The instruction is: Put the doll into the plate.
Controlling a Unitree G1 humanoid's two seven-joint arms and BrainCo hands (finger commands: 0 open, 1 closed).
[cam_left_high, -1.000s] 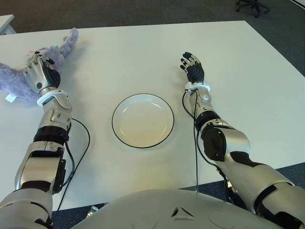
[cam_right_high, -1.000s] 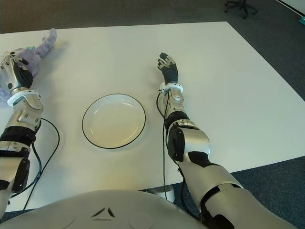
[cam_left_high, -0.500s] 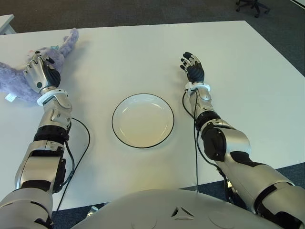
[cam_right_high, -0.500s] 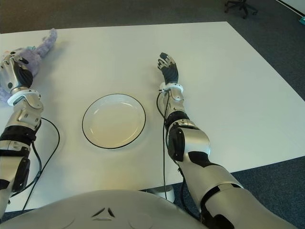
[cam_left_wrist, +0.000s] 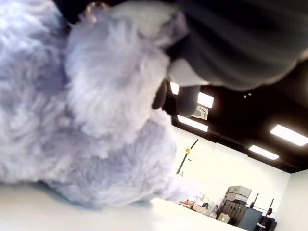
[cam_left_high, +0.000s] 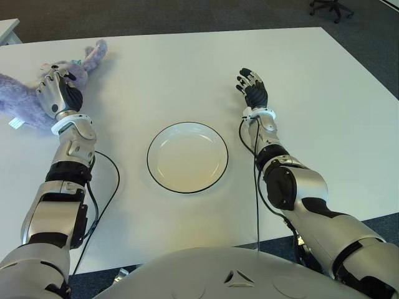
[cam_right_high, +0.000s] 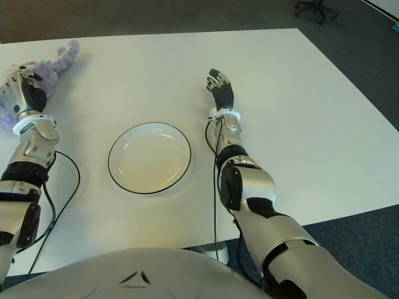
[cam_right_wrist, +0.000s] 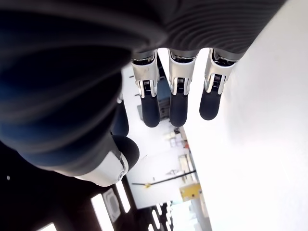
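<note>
A fluffy purple doll (cam_left_high: 22, 99) lies at the far left of the white table (cam_left_high: 324, 124). My left hand (cam_left_high: 59, 92) sits on the doll's near-right side with its fingers curled into the fur. In the left wrist view the doll (cam_left_wrist: 96, 120) fills the picture right against the palm. The white plate (cam_left_high: 187, 159) with a dark rim stands in the middle of the table, well to the right of the doll, with nothing in it. Beyond the plate on its right shows my right hand (cam_left_high: 251, 87), fingers (cam_right_wrist: 175, 103) stretched out and holding nothing.
A black cable (cam_left_high: 106, 187) runs over the table beside my left forearm, and another follows my right forearm. The table's far edge is close to the doll. An office chair (cam_left_high: 330, 7) stands on the dark floor past the far right corner.
My left hand has shifted a little to the right and away from me, and the doll has moved with it. The right hand and the plate have stayed put.
</note>
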